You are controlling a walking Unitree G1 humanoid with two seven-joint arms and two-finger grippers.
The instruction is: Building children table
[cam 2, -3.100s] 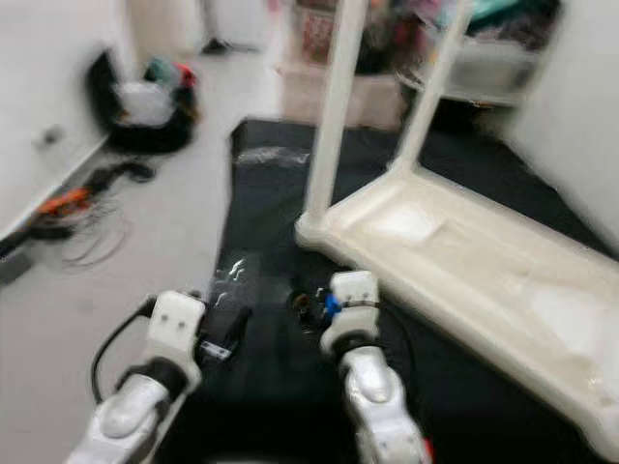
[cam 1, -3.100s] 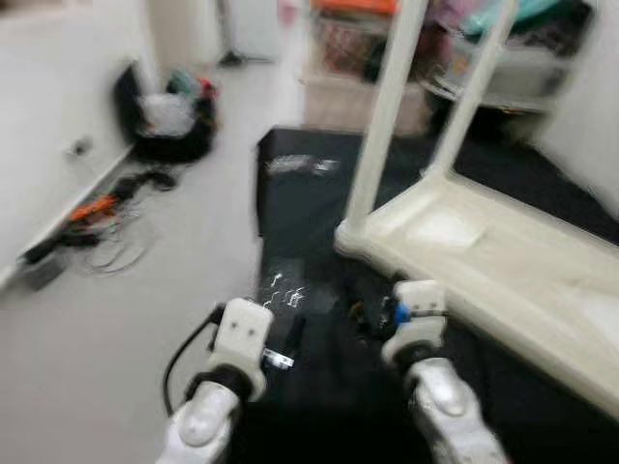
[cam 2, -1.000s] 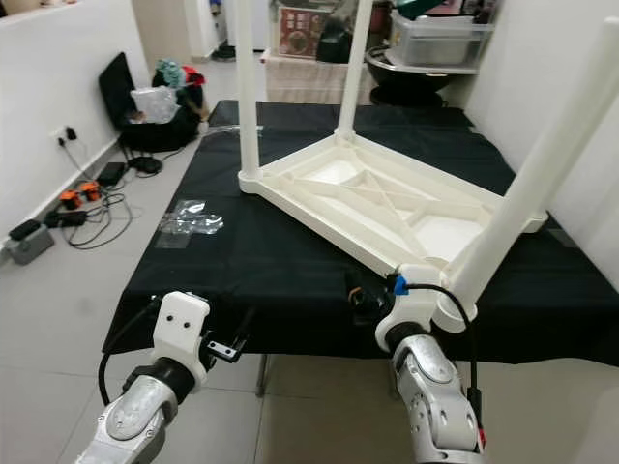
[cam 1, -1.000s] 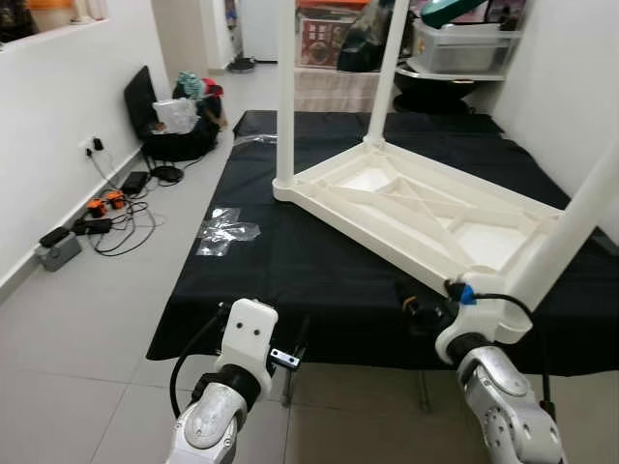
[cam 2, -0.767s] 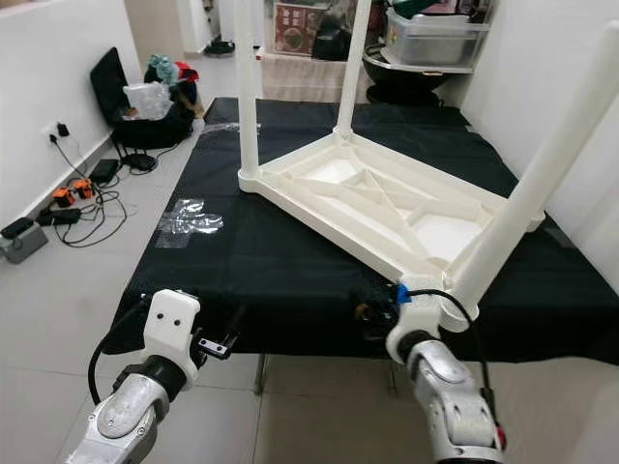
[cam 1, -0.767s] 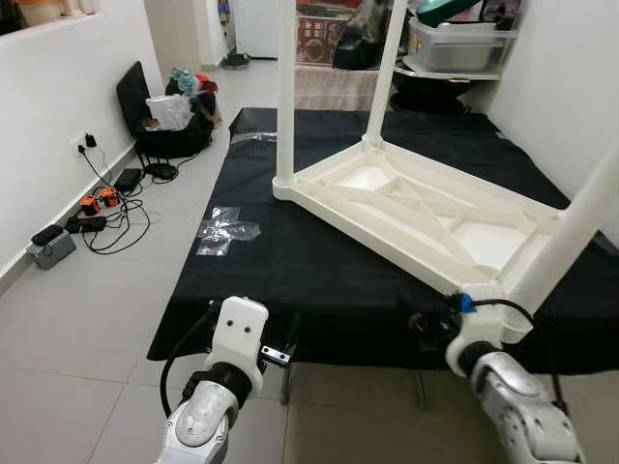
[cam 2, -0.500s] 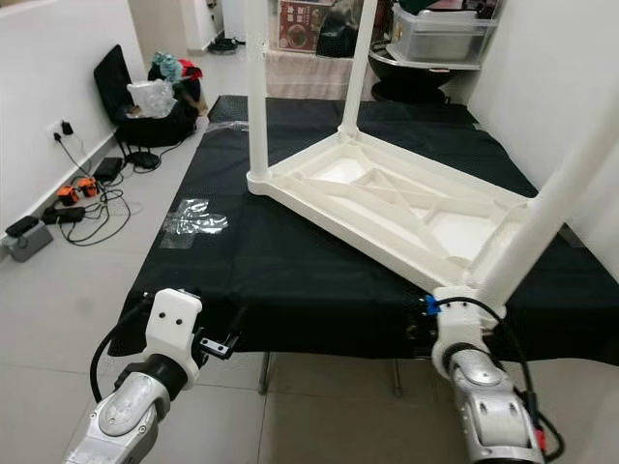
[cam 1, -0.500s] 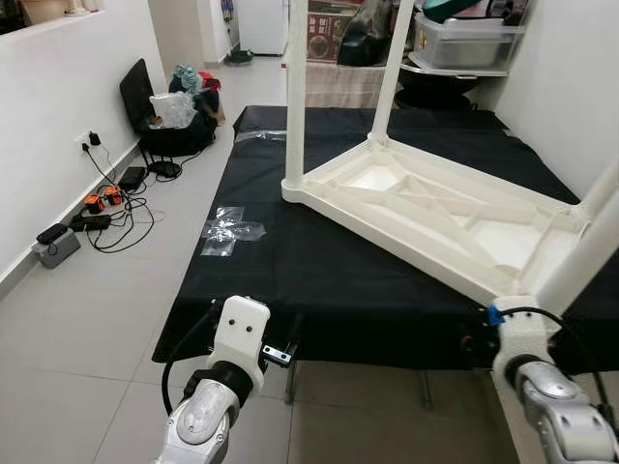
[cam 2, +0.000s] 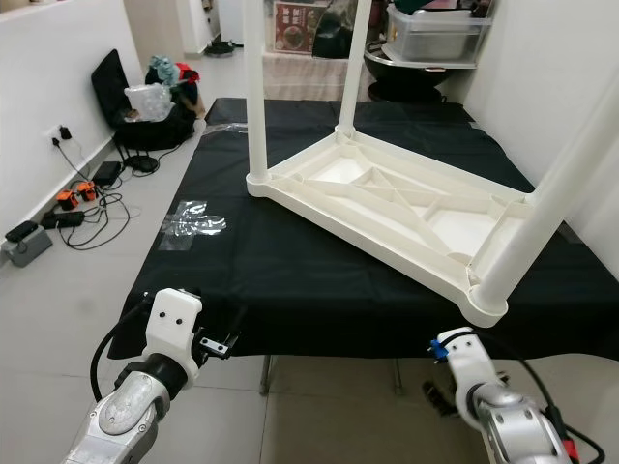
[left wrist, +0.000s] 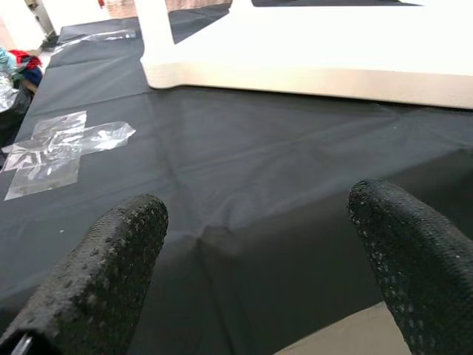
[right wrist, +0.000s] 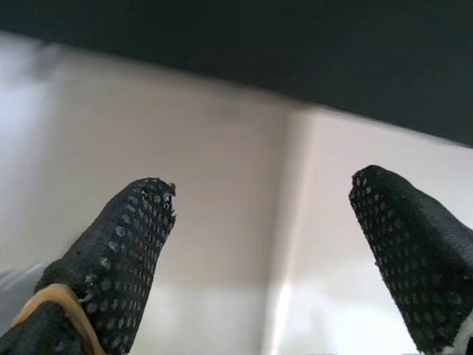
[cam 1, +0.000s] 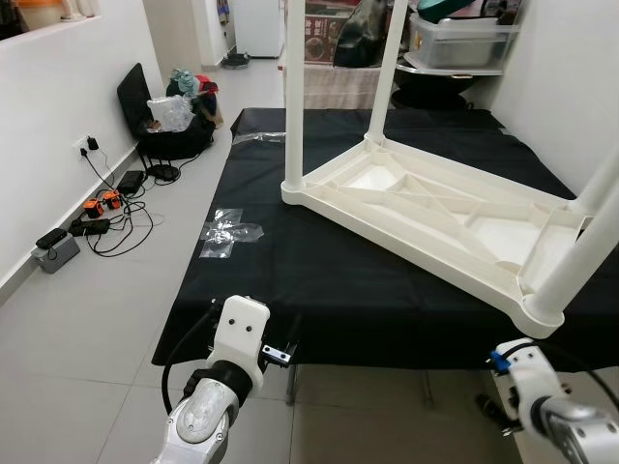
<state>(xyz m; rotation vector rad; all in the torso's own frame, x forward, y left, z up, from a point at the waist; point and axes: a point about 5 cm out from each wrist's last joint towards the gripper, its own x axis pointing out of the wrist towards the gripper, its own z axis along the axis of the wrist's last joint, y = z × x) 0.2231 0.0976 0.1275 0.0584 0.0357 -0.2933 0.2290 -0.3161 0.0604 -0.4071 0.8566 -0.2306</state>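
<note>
A white children's table [cam 1: 455,227] lies upside down on a black cloth [cam 1: 319,280], with four legs pointing up. Its nearest leg [cam 1: 575,256] rises at the right corner. My left gripper [cam 1: 288,348] hangs open in front of the cloth's near edge; the left wrist view shows my left gripper [left wrist: 259,207] apart over the cloth, with the table's rim [left wrist: 310,74] beyond. My right gripper [cam 2: 437,391] is low, below the cloth's front edge near the table's right corner. In the right wrist view my right gripper [right wrist: 262,188] stands open over floor tiles, holding nothing.
A cross of clear tape lies on the cloth's left side. Cables and a power strip [cam 1: 92,208] trail on the floor by the left wall, with a black bag [cam 1: 169,121] further back. Storage boxes [cam 1: 455,43] stand behind. A white wall [cam 1: 571,87] closes the right.
My right arm has dropped from the base of the table's nearest leg to below the cloth's front edge. The left arm has hardly moved.
</note>
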